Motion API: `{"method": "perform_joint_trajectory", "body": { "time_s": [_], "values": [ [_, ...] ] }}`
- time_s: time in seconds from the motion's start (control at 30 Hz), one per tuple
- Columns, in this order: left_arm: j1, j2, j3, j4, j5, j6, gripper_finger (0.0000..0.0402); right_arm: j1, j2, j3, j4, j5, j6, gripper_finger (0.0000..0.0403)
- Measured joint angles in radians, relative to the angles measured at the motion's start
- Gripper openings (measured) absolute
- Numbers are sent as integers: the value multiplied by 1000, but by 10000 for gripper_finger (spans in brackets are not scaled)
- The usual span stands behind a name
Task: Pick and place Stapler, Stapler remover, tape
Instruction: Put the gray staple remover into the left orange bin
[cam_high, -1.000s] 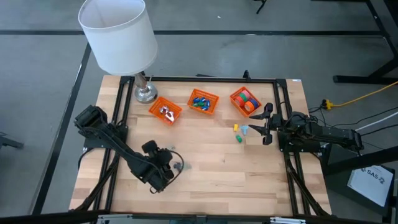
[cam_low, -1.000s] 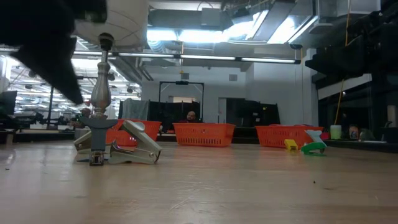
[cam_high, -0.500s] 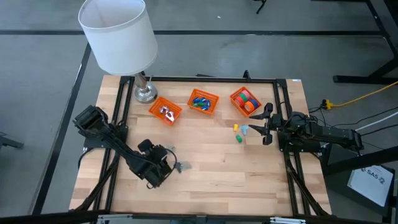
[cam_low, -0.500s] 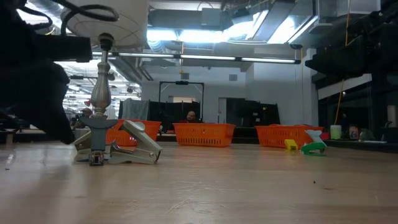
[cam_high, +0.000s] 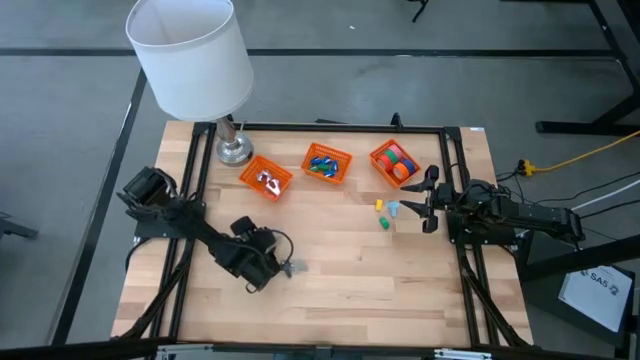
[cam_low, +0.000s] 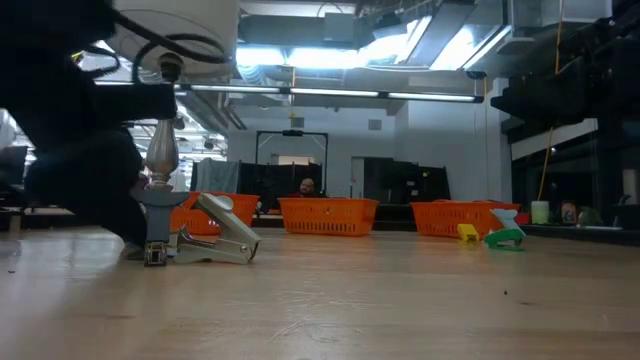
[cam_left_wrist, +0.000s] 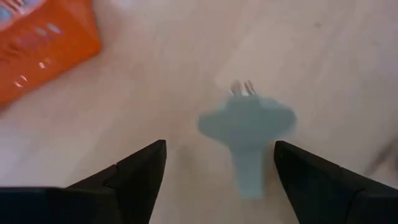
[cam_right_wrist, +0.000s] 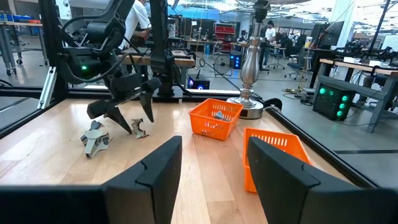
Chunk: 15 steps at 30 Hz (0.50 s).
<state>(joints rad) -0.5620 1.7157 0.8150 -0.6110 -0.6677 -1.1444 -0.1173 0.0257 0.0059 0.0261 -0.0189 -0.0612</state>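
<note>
Grey stapler remover (cam_left_wrist: 247, 134) — between open left end effector (cam_left_wrist: 217, 168) fingers.

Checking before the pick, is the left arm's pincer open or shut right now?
Open. The left pincer shows its two dark fingers spread wide apart, empty, with the pale stapler remover on the table beyond them.

Left arm extends diagonally from the table's left edge toward its middle, the left gripper (cam_high: 272, 268) tilted down close above the wood, its two dark fingers (cam_left_wrist: 140, 171) spread wide apart. Right arm lies level along the right edge, the right gripper (cam_high: 431, 199) parted and pointing inward across the table
</note>
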Motion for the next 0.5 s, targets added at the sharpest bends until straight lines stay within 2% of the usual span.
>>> {"method": "perform_joint_trajectory", "body": {
  "time_s": [0.13,0.23,0.33,0.5],
  "values": [
    [40,0,0,18,3,59,288,0,0,0,0,0,0,188],
    [61,-2,1,24,45,65,266,0,0,0,0,0,0,188],
    [65,-3,1,30,67,56,223,0,0,0,0,0,0,188],
    [65,-2,2,36,97,7,128,0,0,0,0,0,0,188]
  ]
}}
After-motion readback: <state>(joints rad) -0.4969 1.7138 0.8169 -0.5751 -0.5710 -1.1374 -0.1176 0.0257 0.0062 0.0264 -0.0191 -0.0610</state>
